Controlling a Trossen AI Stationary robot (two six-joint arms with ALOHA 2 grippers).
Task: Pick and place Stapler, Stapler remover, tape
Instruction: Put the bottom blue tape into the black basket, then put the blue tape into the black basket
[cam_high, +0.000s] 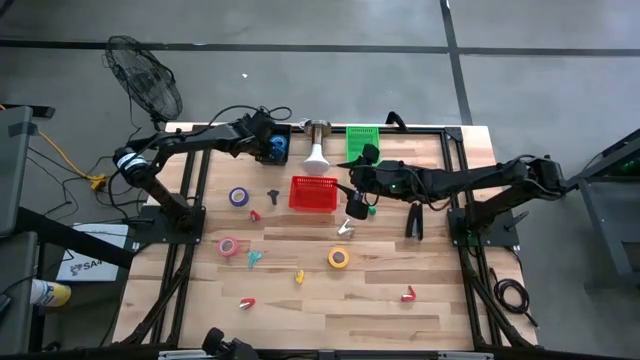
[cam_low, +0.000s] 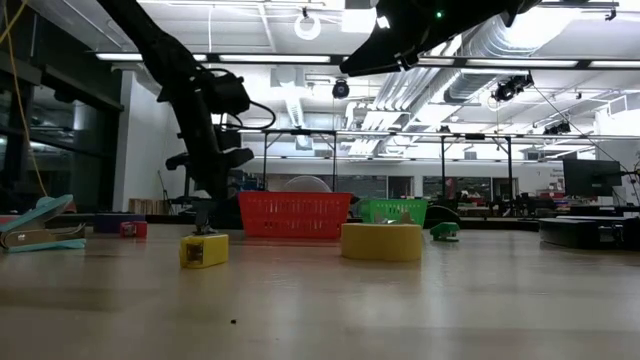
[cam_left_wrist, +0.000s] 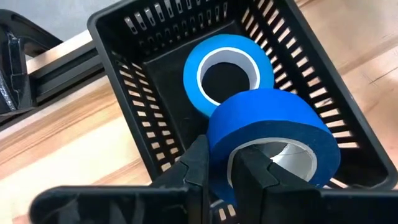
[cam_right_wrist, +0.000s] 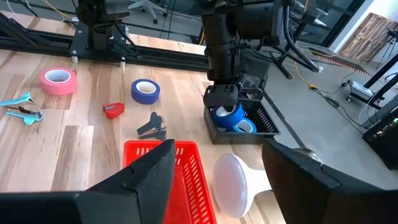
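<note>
My left gripper (cam_high: 272, 148) hangs over a black slotted basket (cam_left_wrist: 155, 112) at the table's far edge, shut on a dark blue tape roll (cam_left_wrist: 273, 124). A second blue roll (cam_left_wrist: 227, 65) lies flat on the basket's floor. My right gripper (cam_high: 355, 208) is open and holds nothing, just right of the red basket (cam_high: 313, 193). Flat on the table lie a blue roll (cam_high: 238, 196), a pink roll (cam_high: 229, 246) and a yellow roll (cam_high: 339, 258). A black stapler (cam_high: 413, 222) lies right of centre. Small claw-like staple removers are scattered about, such as a teal one. My left gripper pinches the wall of the dark blue roll (cam_left_wrist: 219, 140), with one finger (cam_left_wrist: 255, 171) inside its hollow centre and the other finger (cam_left_wrist: 196, 165) outside. The fingers come from above, pointing down into the black basket. The roll is tilted in the basket's mouth; whether it touches the floor, I cannot tell.
A green basket (cam_high: 362, 140) and a white funnel-shaped object (cam_high: 316, 155) stand at the far edge beside the black basket. Yellow (cam_high: 298, 277) and red (cam_high: 408, 294) mini staplers and a teal claw piece lie on the near half. Black frame rails run along both sides.
</note>
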